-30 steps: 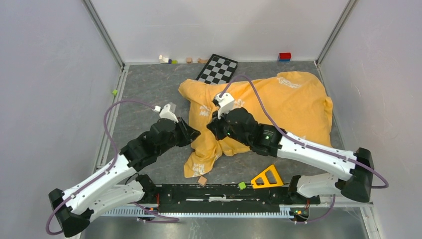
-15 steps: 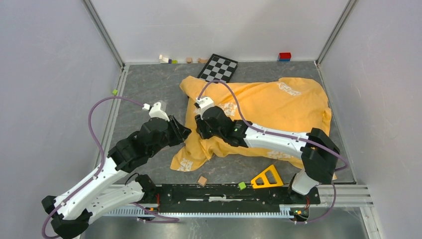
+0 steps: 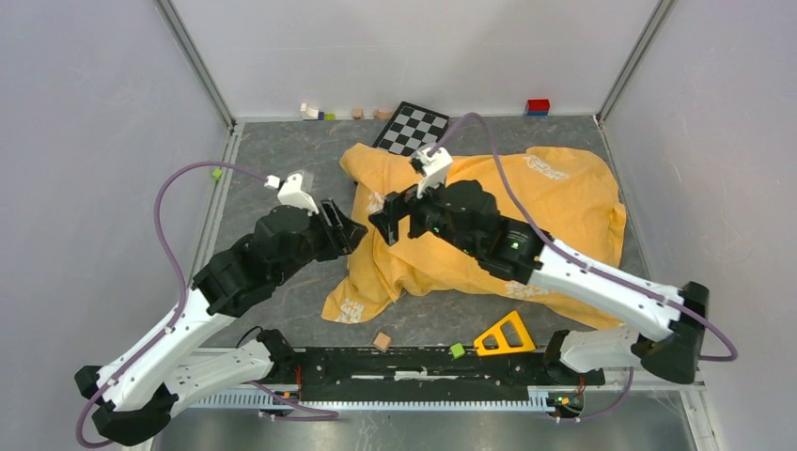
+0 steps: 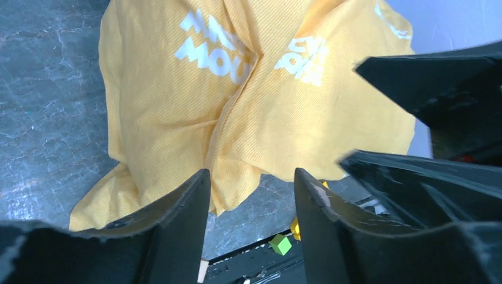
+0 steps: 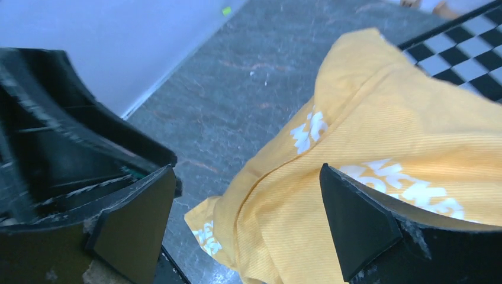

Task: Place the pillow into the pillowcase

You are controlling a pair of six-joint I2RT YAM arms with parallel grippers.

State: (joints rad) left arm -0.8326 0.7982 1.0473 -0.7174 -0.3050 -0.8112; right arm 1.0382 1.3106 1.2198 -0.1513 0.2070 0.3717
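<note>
The orange-yellow pillowcase (image 3: 545,202) with white lettering lies bulging across the middle and right of the table, and a loose flat end trails to the front left. No off-white pillow shows; it is hidden or out of view. My left gripper (image 3: 343,230) hovers open just left of the pillowcase's left end, with nothing between its fingers. In the left wrist view the left gripper (image 4: 251,174) frames the pillowcase (image 4: 237,106) and bare table. My right gripper (image 3: 390,214) hangs wide open above that same end. Its wrist view shows the right gripper (image 5: 246,171) over the pillowcase (image 5: 379,136), not touching it.
A checkerboard (image 3: 412,130) lies at the back, partly under the fabric. A red block (image 3: 538,106) and small blocks (image 3: 315,113) line the back wall. A yellow triangle (image 3: 505,334), a green cube (image 3: 457,350) and a wooden cube (image 3: 382,340) sit by the black front rail (image 3: 414,362).
The right gripper has opened wide, let go of the pillowcase's left end and risen above it. The left gripper has opened wider. The loose end dropped onto the table.
</note>
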